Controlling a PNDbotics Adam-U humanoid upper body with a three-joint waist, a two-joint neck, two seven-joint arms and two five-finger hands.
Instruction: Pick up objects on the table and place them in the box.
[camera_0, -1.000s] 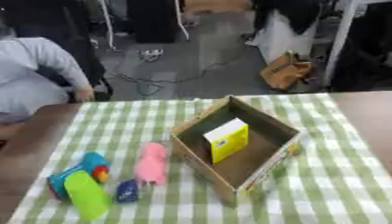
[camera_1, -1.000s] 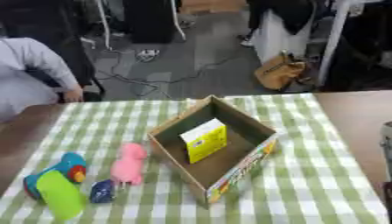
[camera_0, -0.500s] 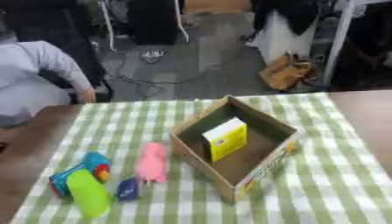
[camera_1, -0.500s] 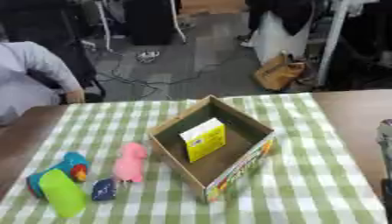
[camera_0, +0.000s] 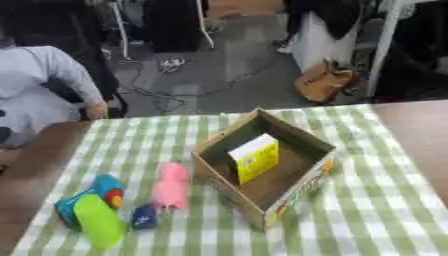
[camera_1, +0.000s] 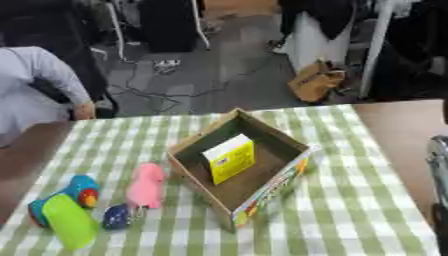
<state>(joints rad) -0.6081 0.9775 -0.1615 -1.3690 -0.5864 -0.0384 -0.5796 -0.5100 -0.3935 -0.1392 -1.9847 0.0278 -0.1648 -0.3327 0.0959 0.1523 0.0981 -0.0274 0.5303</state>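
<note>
No legible text or labels anywhere.

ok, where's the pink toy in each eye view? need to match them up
Left eye view: the pink toy lies lower left of centre, just left of the cardboard box.
Right eye view: the pink toy sits further left in the picture, again just left of the box.
Shared landmark: the yellow packet standing inside the box.

We see a carton (camera_0: 255, 159) inside the box (camera_0: 302, 185), with four things (camera_0: 171, 185) lying to its left on the table (camera_0: 385, 215).
</note>
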